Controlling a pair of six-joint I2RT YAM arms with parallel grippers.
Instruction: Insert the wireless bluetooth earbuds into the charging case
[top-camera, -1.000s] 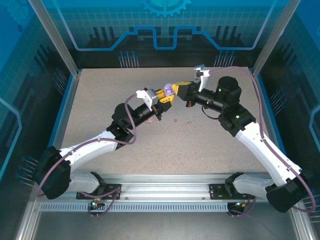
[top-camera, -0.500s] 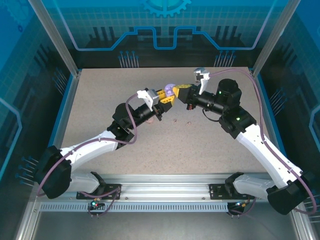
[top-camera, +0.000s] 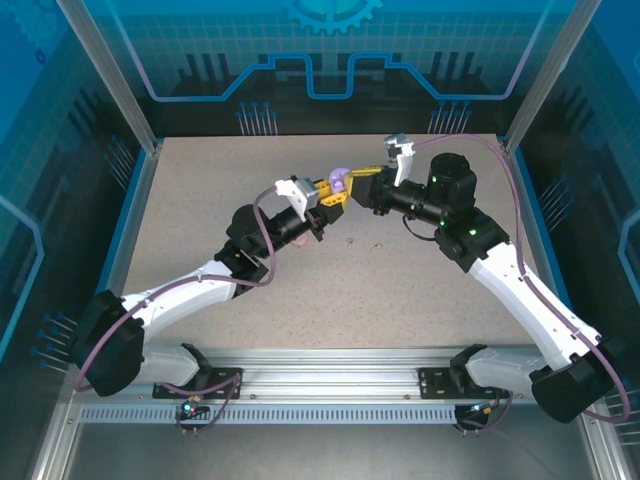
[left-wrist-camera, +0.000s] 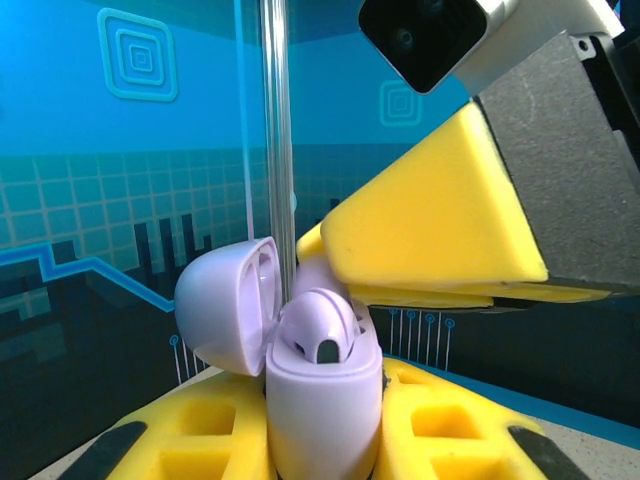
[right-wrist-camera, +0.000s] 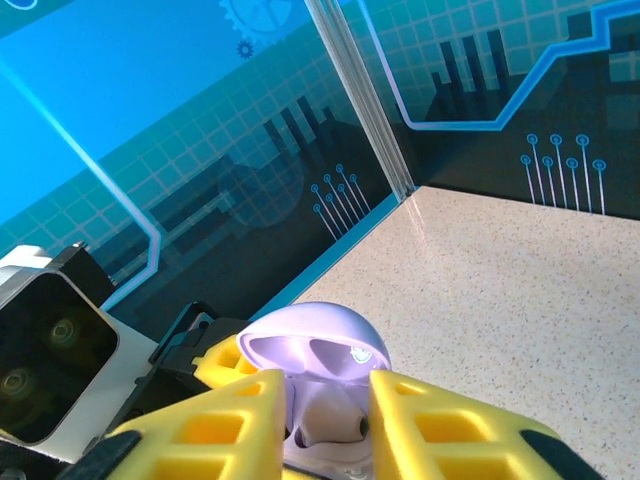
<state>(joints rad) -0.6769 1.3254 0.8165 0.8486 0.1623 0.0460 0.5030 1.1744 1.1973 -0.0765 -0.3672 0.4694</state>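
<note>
- The left gripper (top-camera: 335, 193) was clamped tight on the purple charging case (left-wrist-camera: 325, 400) and held it up in the air, above the table (top-camera: 200, 200).
- I think it held the case up like that so the other arm could reach it easily from the side.
- The case stood upright with its lid (left-wrist-camera: 225, 315) tipped open, so the holes for the buds faced up.
- One purple earbud (left-wrist-camera: 318, 330) sat in the case, round head up and stem down in its hole.
- The right gripper (right-wrist-camera: 327, 385) was just above the open case, very near the bud.
- Its two yellow fingers were a little apart, and I could see nothing held between them.
- I think they were apart so the bud could rest in its hole on its own.
- Both arms reached forward and bent in toward each other, so the two grippers met over the far middle of the table.
- The right wrist was turned so its fingers pointed across at the left gripper.
- Two tiny pale bits (top-camera: 349, 240) lay on the table below, near each other.
- They may be other buds not yet put away, but they were too small to tell.
</note>
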